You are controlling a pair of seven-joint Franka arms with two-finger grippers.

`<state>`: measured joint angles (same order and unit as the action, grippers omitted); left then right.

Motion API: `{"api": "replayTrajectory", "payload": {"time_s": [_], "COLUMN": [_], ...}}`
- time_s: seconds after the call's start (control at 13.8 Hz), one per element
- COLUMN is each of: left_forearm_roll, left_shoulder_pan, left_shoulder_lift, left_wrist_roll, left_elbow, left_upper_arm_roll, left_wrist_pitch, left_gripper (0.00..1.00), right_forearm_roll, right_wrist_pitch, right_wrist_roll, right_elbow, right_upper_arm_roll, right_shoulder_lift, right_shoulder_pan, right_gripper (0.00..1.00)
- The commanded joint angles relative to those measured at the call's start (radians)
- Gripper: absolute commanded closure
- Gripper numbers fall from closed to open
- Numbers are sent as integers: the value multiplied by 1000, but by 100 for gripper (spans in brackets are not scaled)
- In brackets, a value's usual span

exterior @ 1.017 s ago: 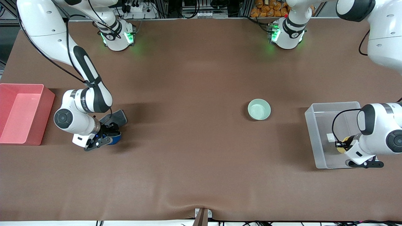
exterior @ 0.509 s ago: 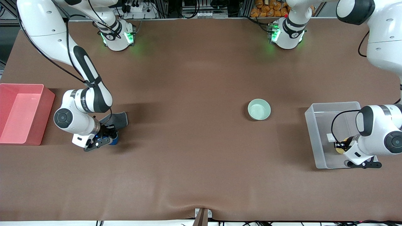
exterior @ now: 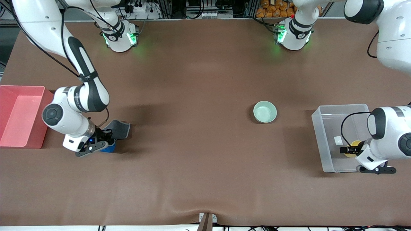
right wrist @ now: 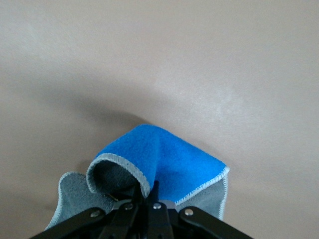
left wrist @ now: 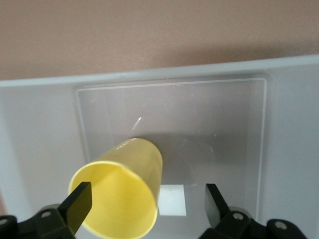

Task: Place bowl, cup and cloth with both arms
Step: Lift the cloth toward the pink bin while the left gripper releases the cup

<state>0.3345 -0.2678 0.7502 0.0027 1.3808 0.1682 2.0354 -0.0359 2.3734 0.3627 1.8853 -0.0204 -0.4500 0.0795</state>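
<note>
The pale green bowl (exterior: pixel 265 111) stands upright on the brown table, apart from both arms. The yellow cup (exterior: pixel 351 148) sits tilted inside the clear bin (exterior: pixel 321 141), also seen in the left wrist view (left wrist: pixel 122 189). My left gripper (exterior: pixel 348 150) is over it in the bin, open, fingers wide on either side of the cup (left wrist: pixel 147 195). My right gripper (exterior: pixel 103 138) is shut on the cloth (exterior: pixel 119 129) and holds it bunched just above the table beside the red bin (exterior: pixel 19 115). In the right wrist view the cloth (right wrist: pixel 164 159) shows its blue side folded over the shut gripper (right wrist: pixel 147 191).
The red bin stands at the right arm's end of the table, the clear bin (left wrist: pixel 45 99) at the left arm's end. A small white label (exterior: pixel 337 140) lies on the clear bin's floor. The arms' green-lit bases (exterior: pixel 120 37) line the table's top edge.
My right gripper has closed on the cloth and lifted it a little. My left hand has shifted slightly over the clear bin, and more of the yellow cup shows.
</note>
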Motion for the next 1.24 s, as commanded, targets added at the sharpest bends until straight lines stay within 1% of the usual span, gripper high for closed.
{"api": "replayTrajectory", "payload": {"time_s": [0.0, 0.15, 0.22, 0.29, 0.36, 0.51, 0.73, 0.94, 1.09, 1.16], "left_forearm_roll": [26, 15, 11, -9, -29, -80, -117, -118, -106, -106], "left_shoulder_pan": [-1, 5, 6, 4, 1, 7, 24, 35, 74, 108], "left_shoulder_lift": [-70, -135, -165, -190, -207, -239, -268, -275, -281, -276], "left_wrist_roll": [8, 10, 10, 7, 2, -4, -59, -101, -208, -248], "left_elbow": [10, 9, 9, 7, 7, 7, 7, 7, 9, 12], "left_upper_arm_roll": [13, 19, 27, 51, 60, 62, 96, 155, 194, 197], "left_wrist_pitch": [-64, -134, -158, -175, -196, -227, -279, -311, -333, -334], "left_gripper": [0, 0, 0, 0, 0, 0, 0, 0, 0, 0], "right_forearm_roll": [-2, -4, -2, -2, -2, -2, -2, 11, 17, 45], "right_wrist_pitch": [-62, -75, -110, -123, -129, -196, -313, -381, -417, -418], "right_wrist_roll": [-4, -5, -5, -5, -5, -4, -2, -2, 1, 2], "right_elbow": [20, 21, 18, 18, 20, 17, 12, -44, -77, -93], "right_upper_arm_roll": [1, 0, 0, 0, -1, -3, -4, -6, -7, -7], "right_shoulder_lift": [88, 128, 145, 160, 181, 226, 289, 292, 289, 286], "right_shoulder_pan": [-12, -20, -29, -35, -35, -52, -99, -136, -171, -179], "right_gripper": [100, 100, 100, 100, 100, 100, 100, 100, 100, 100]}}
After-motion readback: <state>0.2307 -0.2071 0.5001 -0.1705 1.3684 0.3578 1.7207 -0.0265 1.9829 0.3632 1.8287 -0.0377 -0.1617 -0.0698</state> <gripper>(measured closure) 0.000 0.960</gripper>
